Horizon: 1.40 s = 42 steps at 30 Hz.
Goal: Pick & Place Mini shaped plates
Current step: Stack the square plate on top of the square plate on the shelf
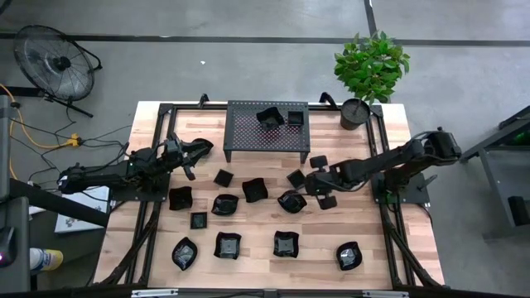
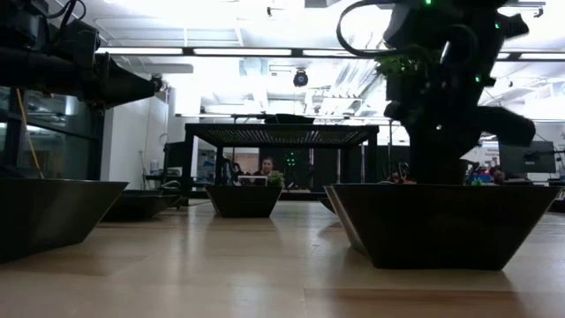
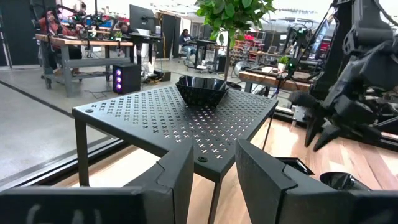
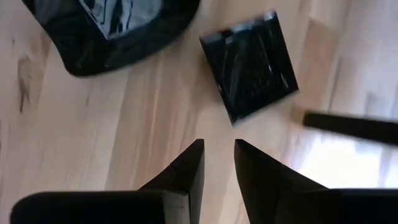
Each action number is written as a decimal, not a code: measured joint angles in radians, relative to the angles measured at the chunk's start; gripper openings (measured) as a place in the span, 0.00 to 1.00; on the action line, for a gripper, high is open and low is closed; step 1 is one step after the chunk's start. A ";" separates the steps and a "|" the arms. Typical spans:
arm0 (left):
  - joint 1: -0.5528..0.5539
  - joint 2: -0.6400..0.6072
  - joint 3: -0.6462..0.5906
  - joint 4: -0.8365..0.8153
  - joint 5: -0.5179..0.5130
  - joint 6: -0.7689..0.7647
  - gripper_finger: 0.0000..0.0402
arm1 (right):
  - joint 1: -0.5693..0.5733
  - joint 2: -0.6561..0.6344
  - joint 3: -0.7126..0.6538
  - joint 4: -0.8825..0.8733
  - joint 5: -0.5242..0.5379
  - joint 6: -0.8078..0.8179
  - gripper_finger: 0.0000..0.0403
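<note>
A light wooden desk (image 1: 414, 240) is seen from above, standing on a grey floor. A black rack (image 1: 267, 132) full of little holes stands at the far edge of the desk, in the middle. A green plant in a black pot (image 1: 354, 113) is placed at the far right corner. A round fan (image 1: 51, 60) is seen on the floor beyond the far left corner. In the left wrist view, a big room with work benches and people far off is seen behind the rack.

Many mini shaped plates are spread over the desk. Two of them (image 1: 270, 117) are set on top of the rack. Four more (image 1: 228, 245) are lined up along the near edge. The others (image 1: 255, 190) are scattered in the middle of the desk, in front of the rack, except one that lies left of the rack.

The left end effector (image 1: 199, 149) is held above the desk just beside the left end of the rack. Its fingers (image 3: 180, 177) are parted by a narrow gap, and nothing is held between them.

The right end effector (image 1: 308, 184) is held low over the middle of the desk, right of the rack's front. It is pointed down at bare wood. Its fingers (image 4: 186, 171) are parted by a narrow gap too, and nothing is held. A small square plate (image 4: 252, 65) is seen just ahead of the fingertips, not touched. A bigger plate (image 4: 109, 31) lies near it.
</note>
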 joint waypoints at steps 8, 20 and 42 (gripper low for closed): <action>0.000 0.000 0.000 0.000 0.000 0.000 0.29 | 0.000 0.000 -0.063 0.153 0.029 -0.084 0.21; 0.000 0.000 0.000 0.000 0.000 0.000 0.29 | 0.000 0.003 -0.148 0.350 0.030 -0.214 0.21; 0.000 0.000 0.000 0.000 0.000 0.000 0.29 | -0.002 0.068 -0.150 0.443 0.047 -0.305 0.21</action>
